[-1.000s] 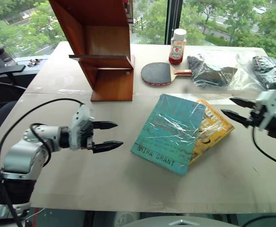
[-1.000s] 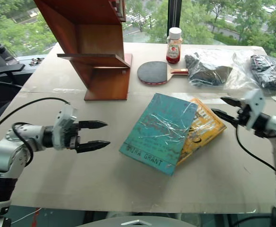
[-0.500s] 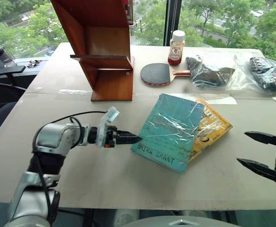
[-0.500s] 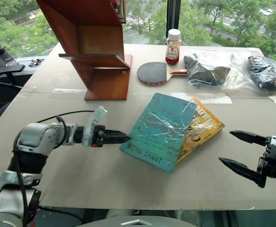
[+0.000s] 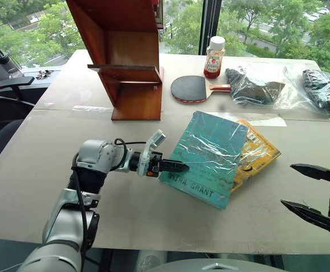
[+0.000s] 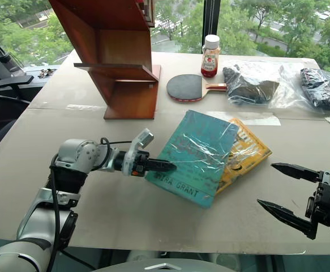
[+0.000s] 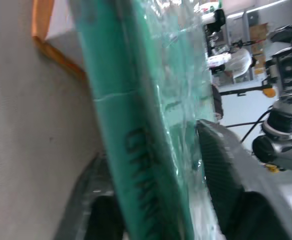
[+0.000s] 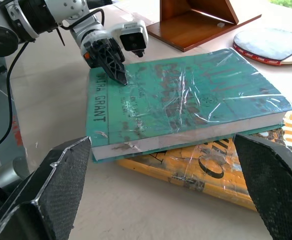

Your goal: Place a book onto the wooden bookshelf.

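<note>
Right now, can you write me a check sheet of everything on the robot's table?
Surface: pale grey table, taped seam.
Job's things: teal-green plastic-wrapped book lies partly over a yellow book; reddish-brown wooden bookshelf stands behind.
Clutter: black table tennis paddle, red-labelled bottle, two plastic bags of dark items.
Pincers: left pincer closed on the teal book's edge; right pincer open, apart.
Cables: black cable on left arm.
Surroundings: window, trees.

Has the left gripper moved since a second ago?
Yes. The left gripper has moved rightward across the table, from open space to the book, closing on its spine corner.
</note>
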Controlling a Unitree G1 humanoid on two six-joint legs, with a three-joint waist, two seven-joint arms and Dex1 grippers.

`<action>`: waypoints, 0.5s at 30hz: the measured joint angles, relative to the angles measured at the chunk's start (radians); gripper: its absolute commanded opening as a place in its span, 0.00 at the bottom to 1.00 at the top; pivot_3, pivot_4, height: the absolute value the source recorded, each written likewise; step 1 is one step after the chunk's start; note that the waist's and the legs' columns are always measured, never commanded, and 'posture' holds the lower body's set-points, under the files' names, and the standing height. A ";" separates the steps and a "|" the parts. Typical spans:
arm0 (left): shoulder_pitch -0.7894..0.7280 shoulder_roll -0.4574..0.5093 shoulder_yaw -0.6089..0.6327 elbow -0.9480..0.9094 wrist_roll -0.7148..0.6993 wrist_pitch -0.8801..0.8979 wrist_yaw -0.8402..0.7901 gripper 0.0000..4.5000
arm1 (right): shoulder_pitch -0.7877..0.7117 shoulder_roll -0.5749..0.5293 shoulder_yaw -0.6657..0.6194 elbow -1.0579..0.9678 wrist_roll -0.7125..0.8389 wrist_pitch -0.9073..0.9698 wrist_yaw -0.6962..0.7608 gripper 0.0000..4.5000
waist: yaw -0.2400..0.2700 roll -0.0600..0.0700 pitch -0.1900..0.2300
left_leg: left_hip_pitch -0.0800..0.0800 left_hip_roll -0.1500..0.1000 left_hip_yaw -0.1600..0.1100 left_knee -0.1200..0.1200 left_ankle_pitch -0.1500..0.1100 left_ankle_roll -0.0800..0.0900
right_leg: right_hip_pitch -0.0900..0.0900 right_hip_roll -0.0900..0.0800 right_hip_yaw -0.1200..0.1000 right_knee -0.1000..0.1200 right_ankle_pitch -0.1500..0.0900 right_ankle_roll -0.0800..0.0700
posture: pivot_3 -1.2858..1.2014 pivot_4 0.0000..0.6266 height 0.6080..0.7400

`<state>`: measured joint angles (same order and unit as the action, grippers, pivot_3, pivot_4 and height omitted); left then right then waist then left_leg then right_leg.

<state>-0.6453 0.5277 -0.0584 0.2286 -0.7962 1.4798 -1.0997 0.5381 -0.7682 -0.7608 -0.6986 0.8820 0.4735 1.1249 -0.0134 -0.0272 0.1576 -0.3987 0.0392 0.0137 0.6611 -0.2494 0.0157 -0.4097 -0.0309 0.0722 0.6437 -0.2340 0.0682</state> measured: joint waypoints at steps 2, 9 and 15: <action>-0.004 -0.014 0.066 -0.011 -0.036 0.015 0.010 0.01 | -0.020 -0.001 0.010 0.002 -0.004 -0.002 -0.005 1.00 | -0.001 0.000 0.000 | 0.000 0.000 0.000 0.000 0.000 0.000 | 0.000 0.000 0.000 0.000 0.000 0.000 | 0.52 0.24 1.00; -0.010 -0.015 0.157 -0.313 -0.027 -0.351 -0.027 0.01 | -0.125 -0.022 0.062 0.061 -0.019 -0.017 -0.018 1.00 | 0.003 0.000 0.000 | 0.000 0.000 0.000 0.000 0.000 0.000 | 0.000 -0.001 0.000 0.000 0.002 -0.004 | 0.52 0.24 1.00; -0.093 -0.086 0.049 -0.457 0.224 -0.913 -0.028 0.01 | -0.288 -0.033 0.158 0.133 -0.043 -0.034 -0.043 1.00 | 0.007 0.000 0.001 | -0.001 -0.001 0.001 0.002 0.000 0.000 | 0.001 -0.001 0.001 -0.001 0.003 -0.004 | 0.52 0.24 1.00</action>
<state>-0.7386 0.4417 -0.0093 -0.2281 -0.5717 0.5670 -1.1275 0.2504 -0.8010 -0.6027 -0.5658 0.8392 0.4397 1.0818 -0.0063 -0.0277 0.1581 -0.3998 0.0380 0.0147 0.6634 -0.2493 0.0155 -0.4090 -0.0318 0.0730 0.6428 -0.2315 0.0646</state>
